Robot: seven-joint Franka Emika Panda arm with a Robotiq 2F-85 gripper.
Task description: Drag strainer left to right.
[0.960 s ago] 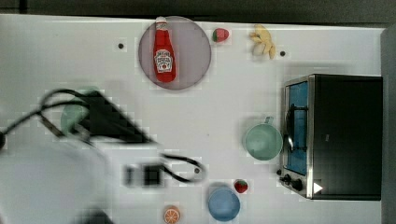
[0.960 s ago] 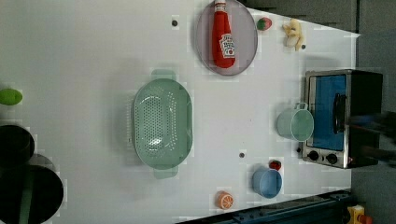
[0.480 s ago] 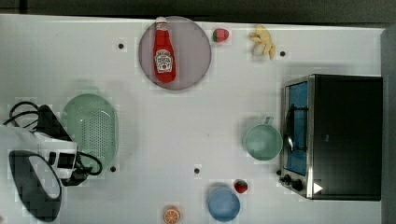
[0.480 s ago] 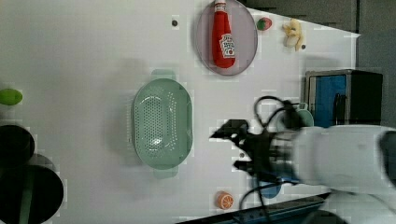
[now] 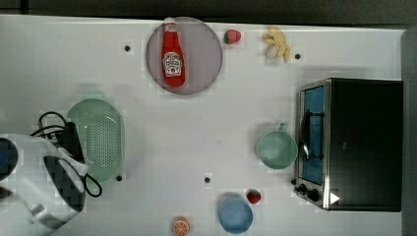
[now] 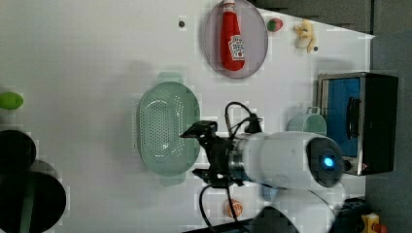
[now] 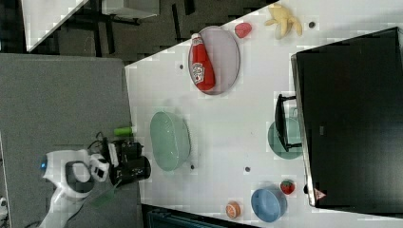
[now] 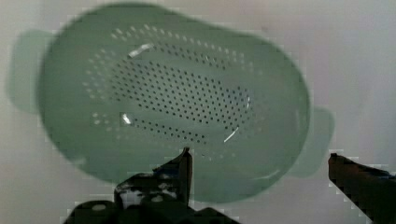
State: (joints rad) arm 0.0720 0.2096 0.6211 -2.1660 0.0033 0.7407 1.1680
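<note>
While the gripper hangs wide open and empty, seemingly just above one end of the strainer, the strainer sits well apart from the toaster oven.

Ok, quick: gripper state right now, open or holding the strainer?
Gripper: open, jaws wide apart, holding nothing; it hangs over the strainer near one end.
</note>
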